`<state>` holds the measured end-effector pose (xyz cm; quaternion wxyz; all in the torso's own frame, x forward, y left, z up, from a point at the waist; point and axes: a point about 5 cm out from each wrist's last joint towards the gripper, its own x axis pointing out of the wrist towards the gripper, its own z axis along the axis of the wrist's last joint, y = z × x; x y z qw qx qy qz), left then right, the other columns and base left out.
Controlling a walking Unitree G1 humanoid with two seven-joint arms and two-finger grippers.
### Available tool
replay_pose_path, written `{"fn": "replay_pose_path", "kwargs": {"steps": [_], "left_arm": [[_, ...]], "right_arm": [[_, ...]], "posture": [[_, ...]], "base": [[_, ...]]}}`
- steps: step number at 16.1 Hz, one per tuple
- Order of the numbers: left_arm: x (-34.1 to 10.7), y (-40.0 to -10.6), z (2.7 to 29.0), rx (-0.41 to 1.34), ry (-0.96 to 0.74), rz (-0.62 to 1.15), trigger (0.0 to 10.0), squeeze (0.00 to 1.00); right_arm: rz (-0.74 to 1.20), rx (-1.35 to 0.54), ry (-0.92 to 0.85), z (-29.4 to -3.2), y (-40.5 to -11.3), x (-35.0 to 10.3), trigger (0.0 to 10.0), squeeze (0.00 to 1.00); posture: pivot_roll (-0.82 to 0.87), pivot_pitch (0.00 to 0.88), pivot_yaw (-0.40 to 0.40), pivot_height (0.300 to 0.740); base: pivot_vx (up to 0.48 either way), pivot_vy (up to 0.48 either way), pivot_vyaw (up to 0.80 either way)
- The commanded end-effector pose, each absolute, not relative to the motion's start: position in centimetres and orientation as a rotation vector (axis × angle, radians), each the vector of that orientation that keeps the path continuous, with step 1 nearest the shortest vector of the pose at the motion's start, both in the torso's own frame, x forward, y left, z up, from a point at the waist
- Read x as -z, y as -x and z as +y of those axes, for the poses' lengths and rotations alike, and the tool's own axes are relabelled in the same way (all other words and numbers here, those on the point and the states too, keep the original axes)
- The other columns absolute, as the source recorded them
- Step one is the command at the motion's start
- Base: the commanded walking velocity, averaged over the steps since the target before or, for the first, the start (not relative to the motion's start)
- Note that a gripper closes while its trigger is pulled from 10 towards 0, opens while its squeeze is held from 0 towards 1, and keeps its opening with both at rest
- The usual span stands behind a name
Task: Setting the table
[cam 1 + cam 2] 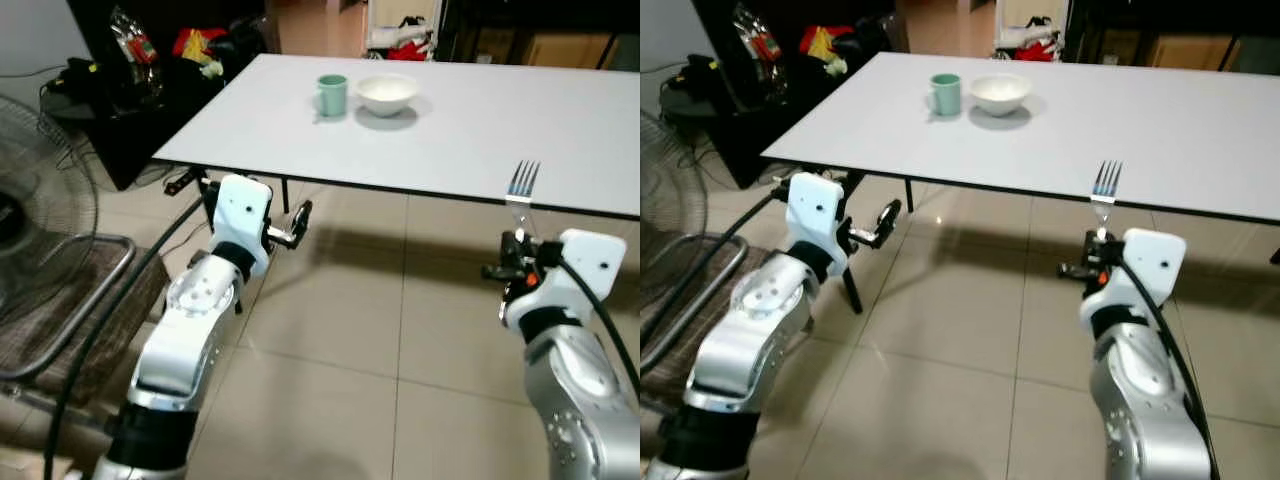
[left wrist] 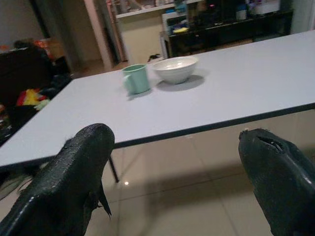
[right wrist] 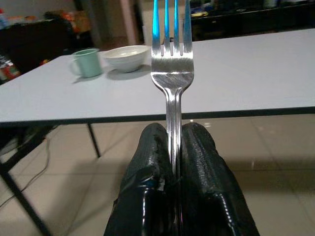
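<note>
A silver fork (image 1: 522, 184) stands upright, tines up, with my right gripper (image 1: 517, 240) shut on its handle just in front of the white table's (image 1: 480, 130) near edge. In the right wrist view the fork (image 3: 172, 73) rises between the two black fingers (image 3: 147, 162). A green mug (image 1: 332, 95) and a white bowl (image 1: 386, 94) sit side by side far back on the table. My left gripper (image 1: 300, 222) is open and holds nothing, above the table's height, in front of its near edge by the left corner. In the left wrist view its fingers (image 2: 74, 172) stand wide apart, facing the mug (image 2: 136, 78) and bowl (image 2: 175, 69).
A standing fan (image 1: 40, 230) and a chair with a brown cushion (image 1: 70, 310) are at my left. Dark shelves with clutter (image 1: 150, 60) stand beyond the table's left end. Tiled floor (image 1: 400, 330) lies between me and the table.
</note>
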<state>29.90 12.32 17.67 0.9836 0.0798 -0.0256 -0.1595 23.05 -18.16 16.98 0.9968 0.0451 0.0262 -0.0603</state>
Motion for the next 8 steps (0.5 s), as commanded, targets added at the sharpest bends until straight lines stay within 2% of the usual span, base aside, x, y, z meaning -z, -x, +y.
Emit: {"fn": "replay_pose_path", "kwargs": {"steps": [1,8], "left_arm": [[-17.97,-30.09,12.59,0.313,-0.169,-0.058,10.0,0.0],[-17.88,-30.15,12.72,0.32,-0.156,-0.047,10.0,0.0]], "right_arm": [[0.038,0.103,-0.09,-17.87,-23.16,-17.39,10.0,0.0],[0.05,0.075,-0.084,-17.51,-23.22,-17.25,10.0,0.0]], "posture": [[-0.04,0.0,0.071,0.74],[-0.05,0.0,0.076,0.74]], "base": [[0.0,0.0,0.0],[0.0,0.0,0.0]]}}
